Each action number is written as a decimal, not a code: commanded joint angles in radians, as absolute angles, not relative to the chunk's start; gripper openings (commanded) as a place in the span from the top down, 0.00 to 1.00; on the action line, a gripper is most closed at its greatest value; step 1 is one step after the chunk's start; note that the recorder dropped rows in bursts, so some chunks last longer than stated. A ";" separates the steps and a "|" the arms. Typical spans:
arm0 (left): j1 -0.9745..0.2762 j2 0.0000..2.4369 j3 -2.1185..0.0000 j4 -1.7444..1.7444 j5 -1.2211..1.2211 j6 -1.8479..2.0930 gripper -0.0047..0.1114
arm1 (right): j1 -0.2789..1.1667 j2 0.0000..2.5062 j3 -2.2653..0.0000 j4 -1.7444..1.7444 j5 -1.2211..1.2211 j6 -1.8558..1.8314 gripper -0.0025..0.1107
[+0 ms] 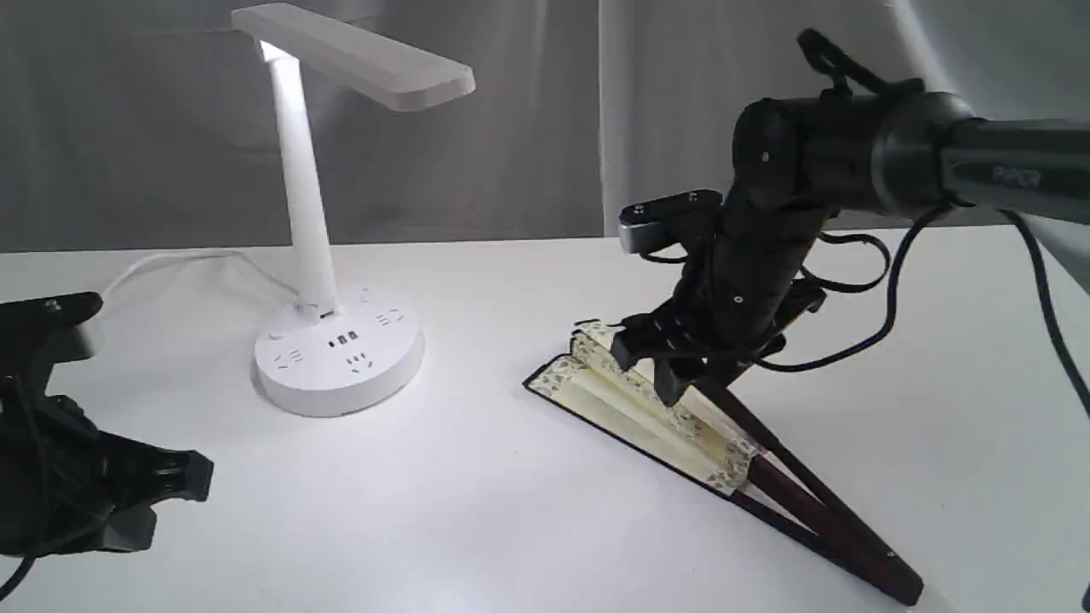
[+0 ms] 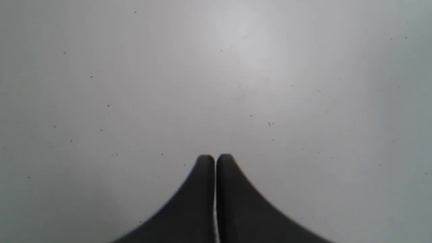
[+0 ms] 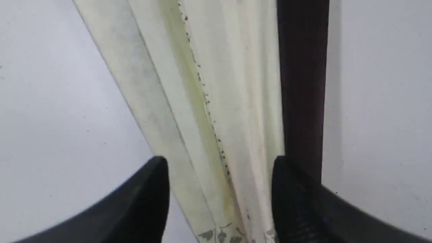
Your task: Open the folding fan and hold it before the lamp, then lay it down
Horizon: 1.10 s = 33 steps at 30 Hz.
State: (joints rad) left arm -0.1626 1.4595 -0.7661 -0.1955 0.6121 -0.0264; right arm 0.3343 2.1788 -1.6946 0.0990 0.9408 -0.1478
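The folding fan [image 1: 630, 409] lies partly spread on the white table right of centre, cream pleats toward the lamp [image 1: 308, 213] and maroon ribs [image 1: 817, 511] running to the front right. My right gripper [image 1: 647, 370] hangs down onto the fan's pleated end, open. In the right wrist view its fingers straddle the pleats [image 3: 219, 84], one fingertip [image 3: 287, 175] over the dark guard [image 3: 302, 84]. Whether the tips touch the paper I cannot tell. My left gripper [image 1: 192, 475] rests low at the front left, shut and empty [image 2: 215, 158].
The lamp's round base [image 1: 341, 358] with sockets stands left of centre, its white cord [image 1: 170, 260] trailing back left. A grey curtain closes the back. Bare table [image 1: 477, 494] lies between the lamp base and the fan.
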 commanded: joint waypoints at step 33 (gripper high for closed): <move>-0.167 1.456 -0.770 -0.200 0.602 -0.022 0.96 | -0.045 2.171 -1.689 0.555 1.088 -0.393 0.56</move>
